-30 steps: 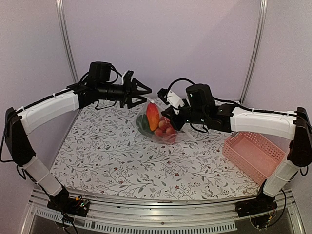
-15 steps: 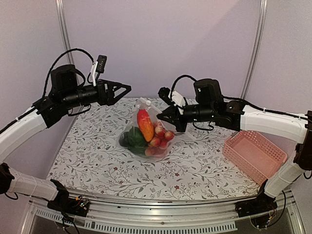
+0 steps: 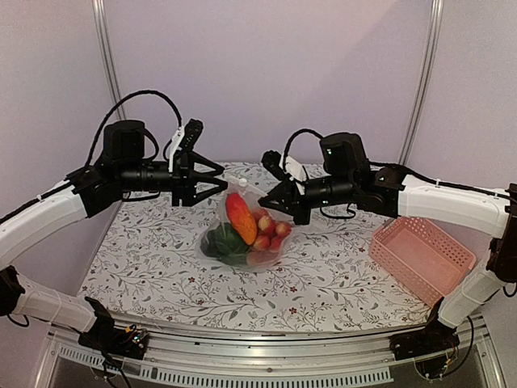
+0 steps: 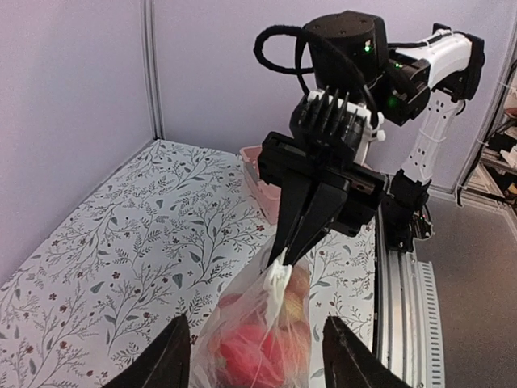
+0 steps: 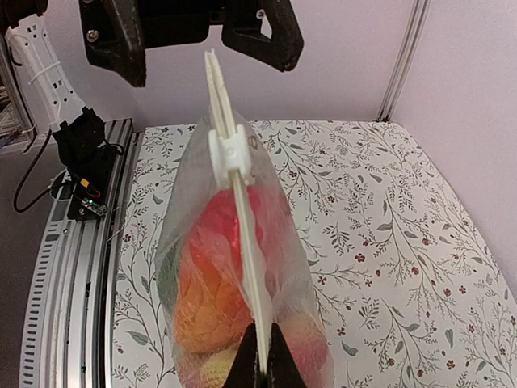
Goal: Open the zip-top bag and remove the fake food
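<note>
**Right gripper (image 3: 284, 204) pinching bag (image 3: 242, 234), left gripper (image 3: 218, 178) spread**

I am hanging the bag over the table (image 3: 161, 259) by its zip strip (image 5: 242, 242), jaws pressed together, fake food (image 3: 241, 217) inside. Left jaws are hovering apart near the top. Opening is only starting, I judge; the next move is calling for a grab on the white slider (image 5: 230, 153), which the right wrist view is showing plainest.

Base of zip-top bag (image 4: 257, 349) in frame

Zip-top bag (image 3: 242, 230): clear crinkly plastic. Fake food (image 3: 241, 218): glossy plastic. Basket (image 3: 421, 255): pink plastic lattice.
</note>
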`<state>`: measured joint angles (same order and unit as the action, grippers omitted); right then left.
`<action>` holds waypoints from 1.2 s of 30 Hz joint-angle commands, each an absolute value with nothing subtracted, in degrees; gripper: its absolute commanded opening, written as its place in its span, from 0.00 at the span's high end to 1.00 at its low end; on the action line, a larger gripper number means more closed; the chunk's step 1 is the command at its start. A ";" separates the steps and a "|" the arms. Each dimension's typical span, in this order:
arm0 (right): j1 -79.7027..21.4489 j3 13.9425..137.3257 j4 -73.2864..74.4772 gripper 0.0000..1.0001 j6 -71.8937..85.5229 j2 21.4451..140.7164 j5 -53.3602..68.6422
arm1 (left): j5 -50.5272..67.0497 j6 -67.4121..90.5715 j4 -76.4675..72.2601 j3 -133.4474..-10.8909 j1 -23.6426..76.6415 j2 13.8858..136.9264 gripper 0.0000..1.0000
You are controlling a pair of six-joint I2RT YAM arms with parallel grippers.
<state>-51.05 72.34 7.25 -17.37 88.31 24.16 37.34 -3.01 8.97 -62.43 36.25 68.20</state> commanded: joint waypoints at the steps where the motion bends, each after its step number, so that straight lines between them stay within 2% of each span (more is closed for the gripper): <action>1: -51.11 72.29 6.17 1.00 -16.44 86.57 26.05 | 38.26 -9.42 13.52 -64.32 38.44 71.26 0.48; 4: -51.06 72.40 6.15 1.00 -16.36 86.74 26.28 | 37.29 -11.48 15.16 -65.25 39.37 73.02 0.55; 6: -51.09 72.42 6.36 1.00 -16.35 86.88 26.49 | 37.06 -11.96 15.38 -66.05 39.76 73.91 0.64; 10: -51.11 72.42 6.59 1.00 -16.23 86.84 26.54 | 37.35 -13.62 17.96 -68.53 40.31 75.48 0.93; 11: -51.07 72.49 6.55 0.97 -16.11 86.84 26.54 | 37.65 -14.03 18.75 -69.08 40.34 75.77 1.00; 19: -51.14 77.22 6.64 0.65 -15.67 87.04 27.60 | 38.56 -15.25 20.25 -69.53 41.10 76.06 1.00; 21: -51.22 78.82 6.51 0.60 -15.40 87.54 28.05 | 38.47 -15.03 20.24 -69.67 41.30 76.24 1.00; 36: -52.13 81.12 5.70 0.55 -14.44 90.50 29.59 | 36.87 -10.50 16.09 -68.94 42.14 76.69 1.00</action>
